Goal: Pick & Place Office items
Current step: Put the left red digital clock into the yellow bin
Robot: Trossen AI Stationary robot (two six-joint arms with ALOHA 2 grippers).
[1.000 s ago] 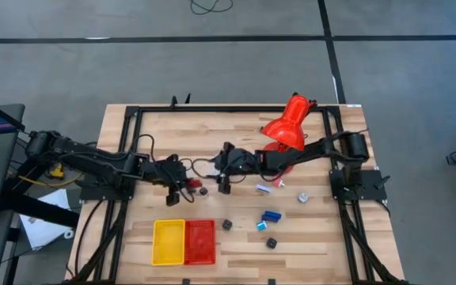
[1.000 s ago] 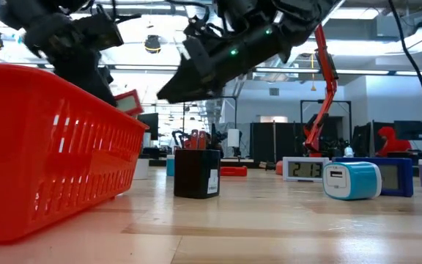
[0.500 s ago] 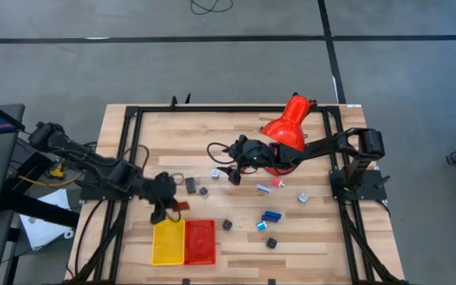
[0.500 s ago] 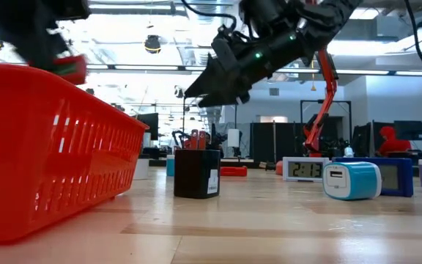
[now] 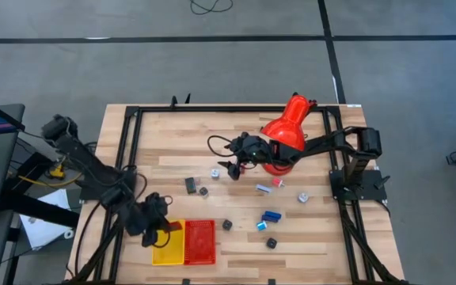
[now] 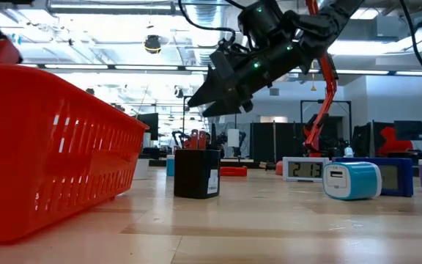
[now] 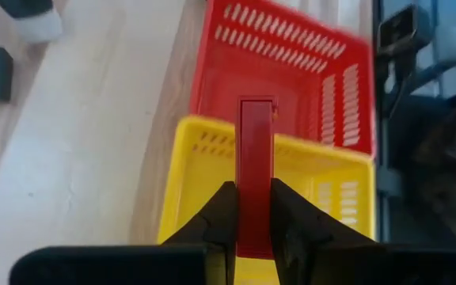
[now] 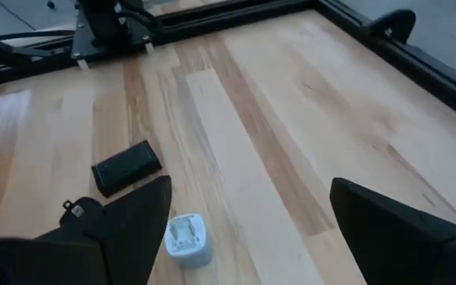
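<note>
My left gripper [image 5: 163, 229] is shut on a flat red stick-like office item [image 7: 255, 158] above the yellow tray [image 7: 327, 186], beside the red tray [image 7: 291, 79]. My right gripper [image 8: 248, 229] stands open above the table's middle, touching nothing. A small white piece [image 8: 187, 236] and a black block [image 8: 125, 168] lie on the wood just ahead of it. More small items lie right of centre: a blue one [image 5: 271, 215], a silver round one [image 5: 302, 197] and a black one [image 5: 271, 243]. My left gripper pinches the red item's two flat sides near its rear end [image 7: 254, 218] between its two fingers. The item runs along the fingers and sticks out past their tips. The fingers slant downward, and the item is lifted clear above the yellow tray.
The large red desk lamp [image 5: 287, 127] stands at the far right, close behind my right arm. Black frame rails [image 5: 133, 150] run along the table's sides. In the low view the red tray's wall [image 6: 50, 147] fills the left, and a black block [image 6: 196, 174] stands mid-table.
My left gripper has swung from the table's middle toward the near left, carrying the red item clear of the table to above the yellow tray. My right gripper has drawn back a little toward the far edge and the lamp.
</note>
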